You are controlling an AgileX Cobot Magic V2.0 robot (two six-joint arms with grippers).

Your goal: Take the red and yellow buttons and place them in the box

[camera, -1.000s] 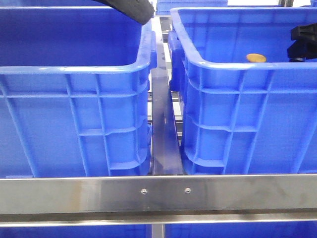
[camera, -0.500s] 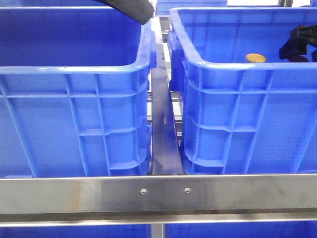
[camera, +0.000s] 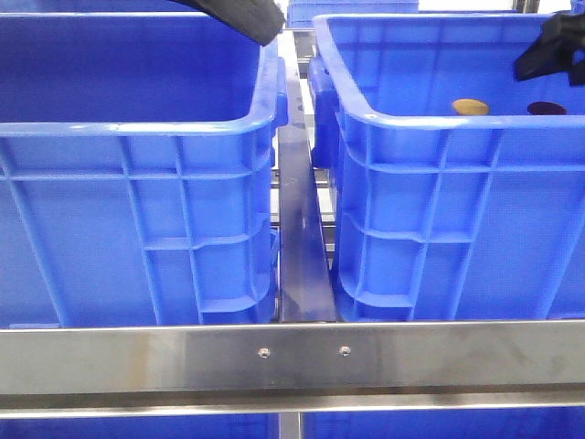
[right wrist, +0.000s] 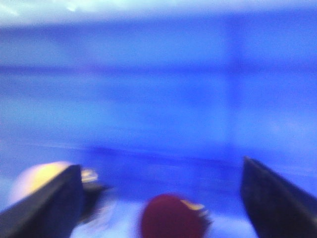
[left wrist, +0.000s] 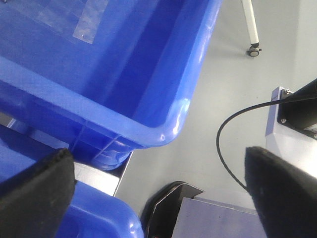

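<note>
Two big blue crates fill the front view, the left crate (camera: 137,128) and the right crate (camera: 430,119). An orange-yellow button (camera: 471,107) and a dark red button (camera: 547,109) lie on the floor of the right crate. My right gripper (camera: 553,46) hangs above the red button, open and empty. In the blurred right wrist view the red button (right wrist: 171,218) lies between the spread fingers (right wrist: 44,203) and the yellow button (right wrist: 39,178) shows beside one finger. My left gripper (left wrist: 158,198) is open and empty, outside the crates over the grey floor.
A steel rail (camera: 292,357) runs across the front, a dark bar (camera: 302,238) between the crates. The left arm (camera: 242,16) sits over the left crate's far corner. The left wrist view shows a black cable (left wrist: 228,148) and a caster leg (left wrist: 250,27).
My right gripper has risen from the crate floor toward the crate's far right, uncovering the dark red button beneath it. The yellow button and left arm have not moved.
</note>
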